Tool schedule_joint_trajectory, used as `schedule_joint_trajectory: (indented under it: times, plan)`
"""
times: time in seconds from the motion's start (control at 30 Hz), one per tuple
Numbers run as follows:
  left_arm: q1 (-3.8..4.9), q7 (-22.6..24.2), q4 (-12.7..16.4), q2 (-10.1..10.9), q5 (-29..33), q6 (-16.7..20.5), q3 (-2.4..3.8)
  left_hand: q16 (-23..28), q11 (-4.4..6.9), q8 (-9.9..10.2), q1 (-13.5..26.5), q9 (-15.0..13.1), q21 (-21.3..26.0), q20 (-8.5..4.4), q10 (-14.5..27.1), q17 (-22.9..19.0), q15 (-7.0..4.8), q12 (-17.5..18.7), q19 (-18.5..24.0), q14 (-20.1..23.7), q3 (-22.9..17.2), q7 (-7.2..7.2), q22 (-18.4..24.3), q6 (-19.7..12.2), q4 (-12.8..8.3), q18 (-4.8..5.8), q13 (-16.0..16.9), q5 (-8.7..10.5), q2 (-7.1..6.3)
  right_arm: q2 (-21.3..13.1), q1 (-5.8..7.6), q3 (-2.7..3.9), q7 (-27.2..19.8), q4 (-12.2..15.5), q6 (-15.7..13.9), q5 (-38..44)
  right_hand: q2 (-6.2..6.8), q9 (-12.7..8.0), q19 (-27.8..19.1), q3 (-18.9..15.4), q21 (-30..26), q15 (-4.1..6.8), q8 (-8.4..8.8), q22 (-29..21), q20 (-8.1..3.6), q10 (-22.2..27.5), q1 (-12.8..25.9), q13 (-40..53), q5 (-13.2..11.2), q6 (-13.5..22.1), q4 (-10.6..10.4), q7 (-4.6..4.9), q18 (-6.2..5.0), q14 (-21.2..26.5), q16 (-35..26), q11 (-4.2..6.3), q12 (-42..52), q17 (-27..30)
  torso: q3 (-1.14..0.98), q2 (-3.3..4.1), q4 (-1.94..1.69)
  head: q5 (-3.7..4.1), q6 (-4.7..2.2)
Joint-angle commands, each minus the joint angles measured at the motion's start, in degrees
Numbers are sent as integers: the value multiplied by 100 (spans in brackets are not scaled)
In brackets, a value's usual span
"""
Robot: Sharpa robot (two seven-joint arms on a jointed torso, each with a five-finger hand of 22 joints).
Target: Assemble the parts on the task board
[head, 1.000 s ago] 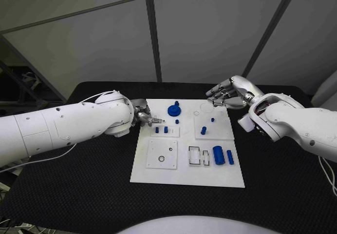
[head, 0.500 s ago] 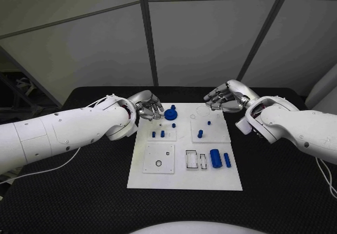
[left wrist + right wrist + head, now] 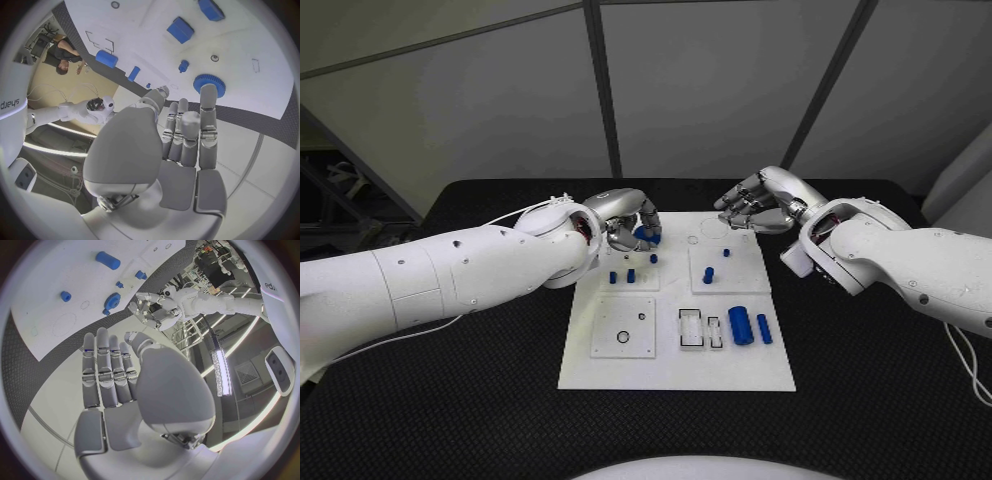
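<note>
The white task board [image 3: 678,368] lies mid-table. A blue gear [image 3: 648,237] stands near its far left corner, with small blue pegs [image 3: 622,276] and a peg [image 3: 708,274] nearer me. Two blue cylinders [image 3: 749,326] lie by the right edge. My left hand [image 3: 627,221] hovers at the gear, empty. In the left wrist view its straight fingers [image 3: 208,107] reach the gear [image 3: 209,83]; I cannot tell if they touch. My right hand [image 3: 753,204] floats over the far right corner, fingers loosely extended [image 3: 107,371], holding nothing. The right wrist view also shows the gear [image 3: 112,301] and the left hand [image 3: 150,311].
Raised white sub-plates with empty slots [image 3: 702,328] and a ring hole [image 3: 626,334] sit on the near half of the board. Black matting [image 3: 459,400] surrounds the board. Grey wall panels stand behind the table.
My left hand has travelled from the board's left edge toward its far end and now sits at the blue gear. The right hand has barely moved. The camera has shifted a little.
</note>
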State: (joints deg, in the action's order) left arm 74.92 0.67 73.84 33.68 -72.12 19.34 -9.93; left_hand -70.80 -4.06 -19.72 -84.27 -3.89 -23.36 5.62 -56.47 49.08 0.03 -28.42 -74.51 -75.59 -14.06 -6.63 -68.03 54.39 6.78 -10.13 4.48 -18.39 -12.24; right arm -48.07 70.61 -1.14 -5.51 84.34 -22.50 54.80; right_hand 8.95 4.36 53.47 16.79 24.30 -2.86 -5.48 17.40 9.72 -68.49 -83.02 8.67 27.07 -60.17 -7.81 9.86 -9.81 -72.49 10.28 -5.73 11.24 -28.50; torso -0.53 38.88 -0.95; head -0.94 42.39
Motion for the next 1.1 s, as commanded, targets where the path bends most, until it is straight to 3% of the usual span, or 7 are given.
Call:
schedule_joint_trajectory:
  times: [0.03,0.13,0.23,0.43,1.1]
  plan:
    - [-1,-9,-97,-98,-702,-512,6,-407,2,96,122,5,-852,-23,-77,542,-11,111,-294,-287,-4,5,-362,70,15,129,-59,5,-38,14,10,3,10,20,27,104,15,3,45,-4,37,9,4,10,-13,-43,-39,-9,-21,-35,42,20,-55,-45,-33,-8,-29,-6,6,14,12,3,-4]
    - [-12,-74,-191,-195,-825,-688,7,-727,8,168,161,-2,-1665,-36,-119,1044,-34,198,-535,-537,24,12,-690,124,20,241,-71,13,-45,26,10,3,9,19,25,110,16,2,44,-6,38,8,6,11,-13,-42,-33,-10,-17,-32,41,22,-54,-46,-35,-10,-31,-6,8,19,22,-12,-11]
    - [-25,-134,-267,-274,-916,-810,8,-857,23,220,177,-5,-2140,-48,-144,1249,-48,259,-663,-643,42,29,-882,159,18,305,-71,13,-43,35,10,3,8,20,22,113,15,1,41,-9,40,5,9,14,-13,-41,-22,-13,-7,-28,38,25,-53,-46,-38,-13,-34,-5,8,18,20,0,-9]
    - [-43,-204,-373,-379,-982,-965,9,-972,26,287,200,-7,-2649,-58,-141,1448,-60,347,-800,-761,70,32,-1080,186,19,375,-72,13,-35,42,10,3,7,17,11,115,14,0,37,-12,41,2,13,18,-12,-40,-7,-18,9,-25,33,28,-51,-46,-44,-15,-38,-5,4,10,14,11,7]
    - [-89,-396,-579,-558,-1035,-1223,11,-1026,5,362,88,-17,-2935,-62,-208,1533,-49,461,-878,-847,-54,15,-1220,277,-30,411,-72,-5,93,58,10,3,-4,24,3,116,12,-2,32,-14,43,-1,16,21,-11,-38,7,-22,32,-22,29,29,-49,-46,-50,-17,-43,-5,7,13,11,15,25]
